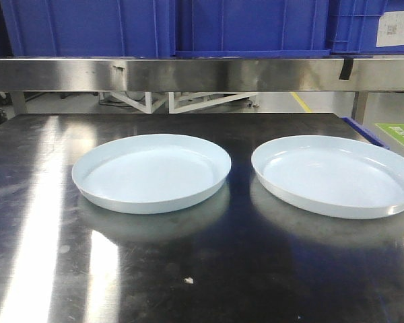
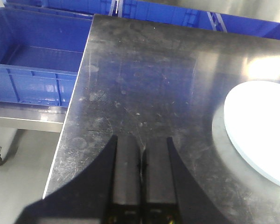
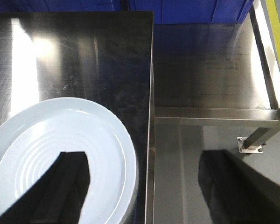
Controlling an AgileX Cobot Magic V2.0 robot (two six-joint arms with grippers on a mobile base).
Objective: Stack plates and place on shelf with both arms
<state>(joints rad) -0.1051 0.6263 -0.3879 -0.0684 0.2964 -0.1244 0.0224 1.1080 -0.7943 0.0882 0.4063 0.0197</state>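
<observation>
Plates: left plate (image 1: 151, 171), right plate (image 1: 333, 173) flat, rims up, apart on steel table (image 1: 188, 269); round, no long axis.
Left gripper (image 2: 141, 145): jaws pressed together, empty, over table.
Right gripper (image 3: 144, 158): jaws wide, empty, one finger over right plate.
Behind: shelf (image 1: 202, 74).

The surface (image 1: 242, 269) is a dark polished steel top with many fine scratches and bright streaks of reflected light. Two plates lie directly on it, side by side with a gap between them, both with the hollow side up. The left plate (image 1: 151, 171) is near the middle; the right plate (image 1: 333, 173) is close to the right edge. A small white crumb (image 1: 187, 279) lies in front of the left plate. Higher up, a steel shelf (image 1: 202, 74) runs across, and blue crates (image 1: 249, 27) stand on it.
</observation>
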